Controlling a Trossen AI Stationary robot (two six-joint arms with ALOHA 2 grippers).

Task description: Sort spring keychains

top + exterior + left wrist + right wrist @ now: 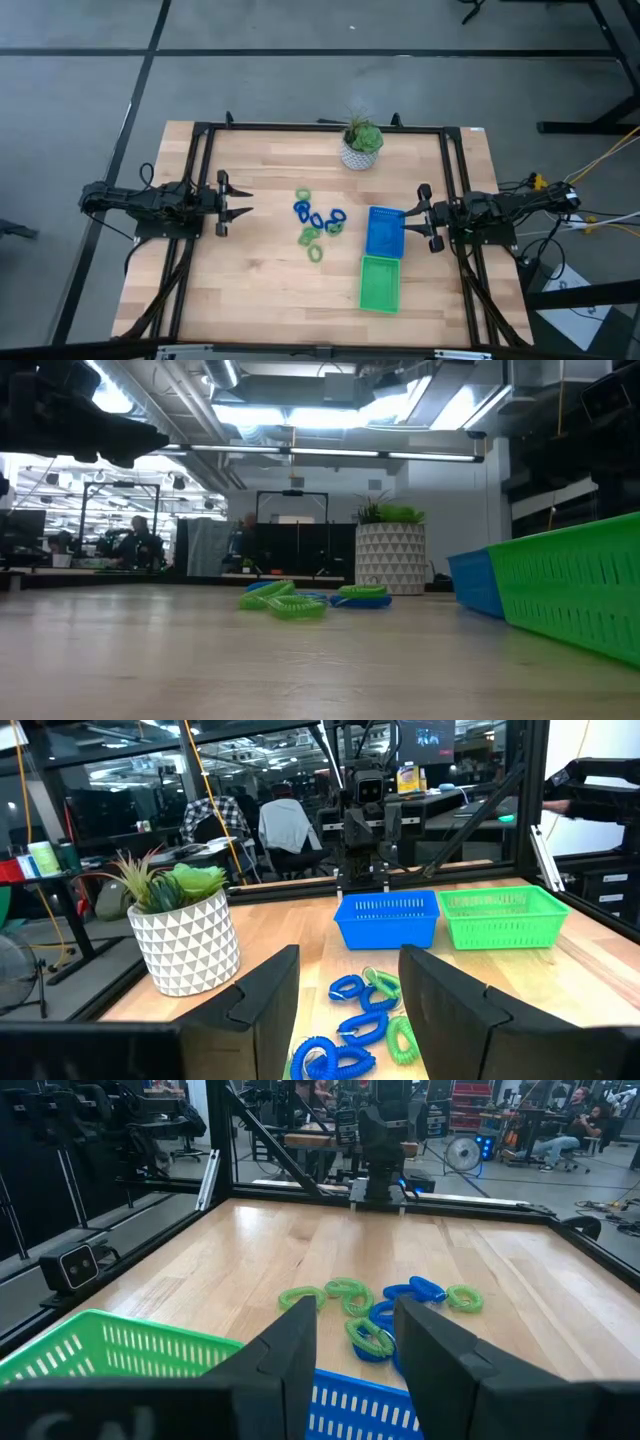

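Lying clustered near the middle of the pale wooden table [250,280]: small coiled plastic spring keychains [318,224], some blue, some light green, touching or just beside one another. Sitting to their right, a flat rectangular blue plastic tray [384,232], with a matching green plastic tray [380,284] touching its near end; nothing showing inside either. Standing at the far edge, a white patterned pot with a green plant [361,145]. Hovering at the left side, well apart from the coils, the left gripper [243,200], fingers spread, grasping nothing. Waiting just beside the blue tray, the right gripper [410,221], fingers likewise parted and unloaded.
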